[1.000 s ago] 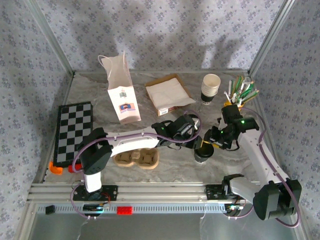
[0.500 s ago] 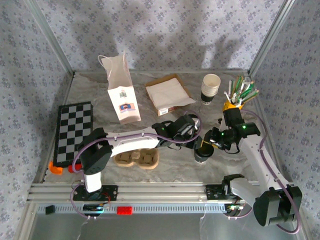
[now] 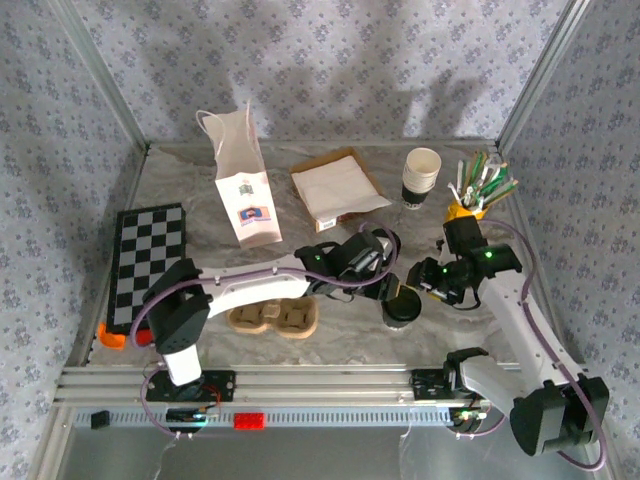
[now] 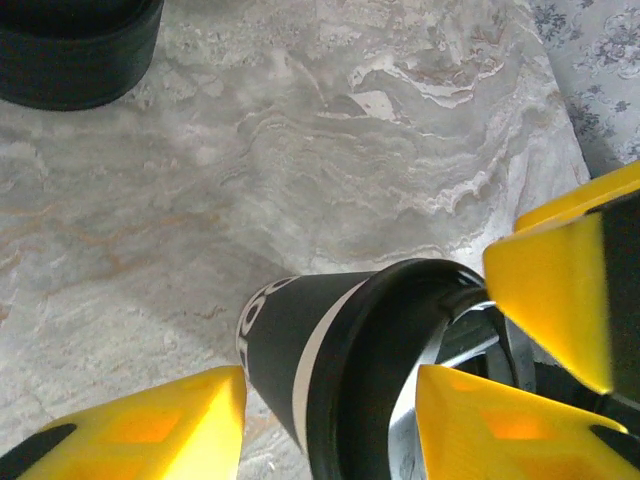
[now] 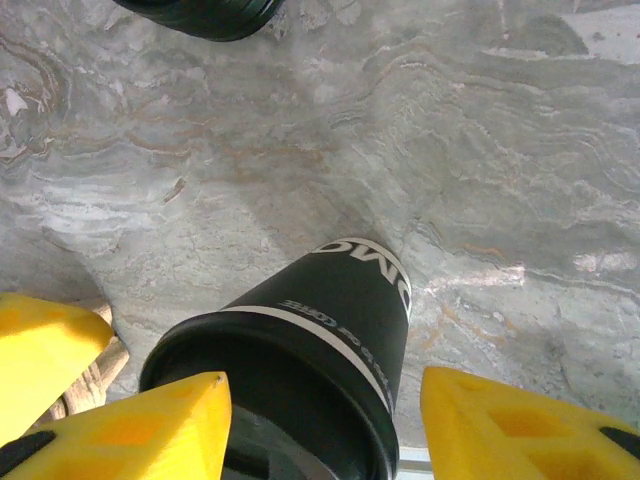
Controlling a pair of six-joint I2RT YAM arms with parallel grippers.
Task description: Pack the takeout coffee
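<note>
The takeout coffee (image 3: 401, 308) stands upright on the marble table between my two grippers. It is a small cup with a black side, a thin white stripe and a round black lid (image 4: 372, 372). My left gripper (image 3: 388, 290) reaches in from the left and straddles the lid, open, with a gap between its left finger (image 4: 150, 425) and the cup. From the right, my right gripper (image 3: 418, 281) also stands open around the cup (image 5: 330, 300); its right finger (image 5: 520, 425) is clear of the side. In the left wrist view the right gripper's yellow finger (image 4: 560, 290) sits close beside the lid.
A white paper bag (image 3: 245, 190) stands at the back left, with a brown tray of napkins (image 3: 338, 190) beside it. A lidless cup stack (image 3: 421, 175) and a yellow holder of sticks (image 3: 475, 195) are at the back right. Checkerboard (image 3: 147, 265), wooden carrier (image 3: 275, 317), lid stack (image 4: 75, 50).
Both grippers have opened wider around the cup. The cup has shifted slightly to the left and toward the near edge.
</note>
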